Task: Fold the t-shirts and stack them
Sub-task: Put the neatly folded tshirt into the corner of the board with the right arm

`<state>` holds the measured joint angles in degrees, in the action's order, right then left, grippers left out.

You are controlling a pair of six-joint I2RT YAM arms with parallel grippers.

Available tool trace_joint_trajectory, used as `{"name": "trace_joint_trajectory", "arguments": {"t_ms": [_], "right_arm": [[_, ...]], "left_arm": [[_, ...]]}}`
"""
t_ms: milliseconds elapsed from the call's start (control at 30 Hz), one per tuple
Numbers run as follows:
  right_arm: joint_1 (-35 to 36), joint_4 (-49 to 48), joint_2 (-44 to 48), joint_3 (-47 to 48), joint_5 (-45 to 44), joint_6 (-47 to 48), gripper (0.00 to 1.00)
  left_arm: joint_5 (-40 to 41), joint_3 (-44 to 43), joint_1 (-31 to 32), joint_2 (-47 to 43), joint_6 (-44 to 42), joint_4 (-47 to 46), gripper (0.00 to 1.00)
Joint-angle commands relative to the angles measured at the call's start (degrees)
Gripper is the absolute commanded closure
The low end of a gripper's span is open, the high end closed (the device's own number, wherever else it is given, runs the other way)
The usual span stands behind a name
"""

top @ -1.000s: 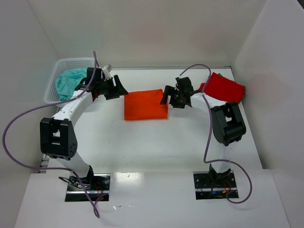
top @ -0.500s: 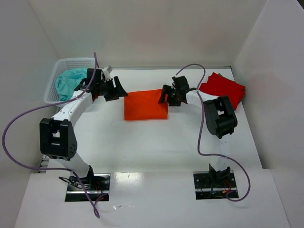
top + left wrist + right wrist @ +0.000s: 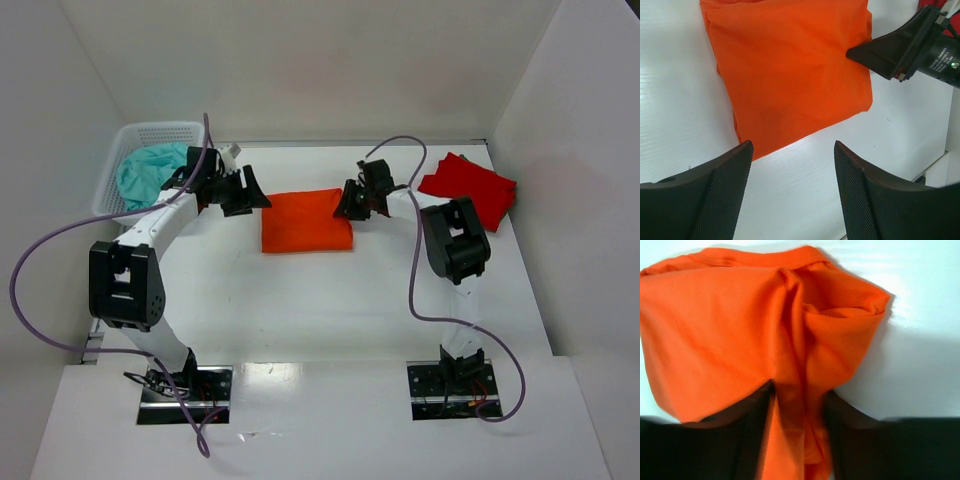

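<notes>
Your right gripper (image 3: 357,203) sits at the right edge of the orange t-shirt (image 3: 305,222), near that shirt's far corner. In the right wrist view its two dark fingers (image 3: 752,440) are still closing around a raised ridge of the orange cloth, so you do not have a grip on the shirt yet. The fabric around the fingers is bunched into soft folds.

Your left gripper (image 3: 250,195) stands on the opposite side of the orange t-shirt, just off its left edge near the far corner. Its jaws are spread wide with nothing between them. In the left wrist view you see bare table (image 3: 685,115) and the shirt's near corner past the fingertips, and the right gripper's dark finger lying on the shirt's other edge.

The orange t-shirt lies folded into a rough rectangle, flat on the table between your two grippers. The red t-shirt (image 3: 470,185) lies well to the right of it, beyond the right arm, close to the side wall, also folded and apart from the orange one.

To the left of the orange t-shirt, past the left gripper, stands the white mesh basket (image 3: 150,128). It holds a crumpled teal cloth (image 3: 145,172).

Counted: two t-shirts, one orange and one red; one basket; one teal cloth inside it.
</notes>
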<state>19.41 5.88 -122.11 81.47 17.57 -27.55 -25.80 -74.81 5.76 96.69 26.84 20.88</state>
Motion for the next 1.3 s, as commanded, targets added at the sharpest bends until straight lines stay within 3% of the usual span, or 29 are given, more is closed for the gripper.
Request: {"name": "trace_joint_trajectory", "arguments": {"t_ms": [0, 100, 167, 533, 933, 1133, 1267], "right_arm": [[0.72, 2.21, -4.27, 1.14, 0.41, -1.02, 0.70], [0.72, 3.63, -5.06, 2.24, -0.20, -1.63, 0.96], [0.72, 5.92, -5.42, 4.83, -3.54, -0.60, 1.00], [-8.26, 24.17, -2.34, 26.09, -15.43, 8.29, 1.00], [-22.24, 35.30, -3.92, 46.46, -20.15, 8.09, 1.00], [-24.96, 37.28, -1.54, 48.24, -22.25, 9.08, 1.00], [-28.23, 36.67, 1.69, 41.86, -22.65, 9.62, 1.00]], "left_arm": [[-1.58, -2.18, -0.13, 0.43, -1.88, -0.76, 0.26], [-2.10, -1.58, -0.13, -0.10, -2.41, -0.23, 0.26], [-2.70, -1.22, -0.75, -0.71, -2.62, -0.23, 0.26], [-8.09, -0.70, -2.94, -2.48, -3.99, -1.28, 0.26], [-10.15, -0.37, -4.09, 0.24, -4.52, -1.28, 0.26], [-10.23, -2.71, -4.09, 3.06, -4.52, -1.28, 0.26], [-11.20, -3.77, -4.09, 4.38, -4.52, -1.28, 0.26]]}}
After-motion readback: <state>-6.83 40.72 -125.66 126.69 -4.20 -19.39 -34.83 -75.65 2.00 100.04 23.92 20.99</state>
